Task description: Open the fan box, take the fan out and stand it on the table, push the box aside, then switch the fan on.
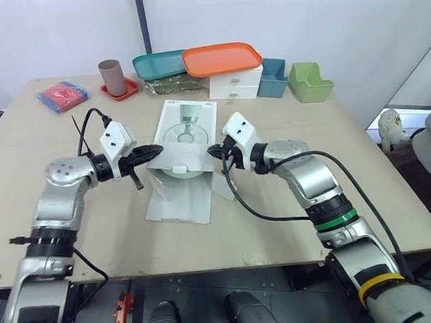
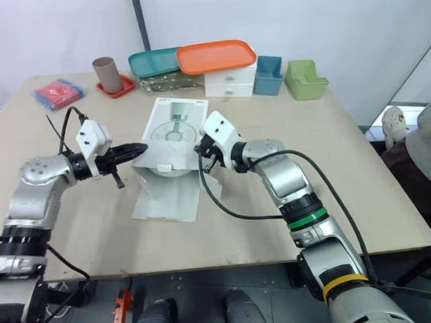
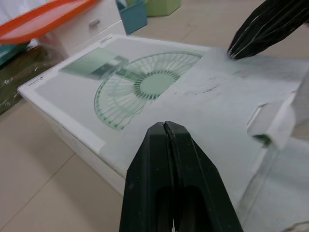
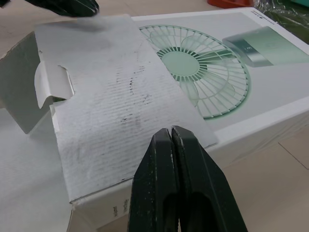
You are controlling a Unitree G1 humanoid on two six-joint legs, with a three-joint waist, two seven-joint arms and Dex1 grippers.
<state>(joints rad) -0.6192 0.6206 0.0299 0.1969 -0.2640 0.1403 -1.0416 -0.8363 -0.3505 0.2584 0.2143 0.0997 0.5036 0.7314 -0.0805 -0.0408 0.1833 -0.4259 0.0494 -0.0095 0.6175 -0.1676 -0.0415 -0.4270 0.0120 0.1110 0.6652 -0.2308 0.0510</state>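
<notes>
Head cam first: the fan box (image 1: 188, 126) lies flat in the middle of the table (image 1: 72, 214), printed side up. Its near end is open, with one flap (image 1: 180, 200) spread out on the tabletop. Something pale green and rounded shows in the open mouth, but I can't say for sure it's the fan. The left gripper (image 1: 156, 149) is at the box's left edge by the opening and the right gripper (image 1: 215, 151) at its right edge.

Along the back there's a brown cup (image 1: 110, 75) standing on a red saucer (image 1: 123, 90). A teal tray (image 1: 158, 64) and an orange tray (image 1: 222, 58) overlap, the orange one partly on top of a white drawer unit (image 1: 234, 85). Beside that sit a teal bin (image 1: 273, 79) and a green bin (image 1: 309, 82). I can't see into the cup or the teal bin from here.

Left wrist cam: my left claw's two fingers are pressed tight together with nothing between them, hanging over a grey folded-back flap (image 3: 231, 96) that lies on the box top. The other claw's tip rests at that flap's far edge.

Right wrist cam: same deal, fingers clamped together and empty, just over the box's side edge where the folded-back flap ends.
</notes>
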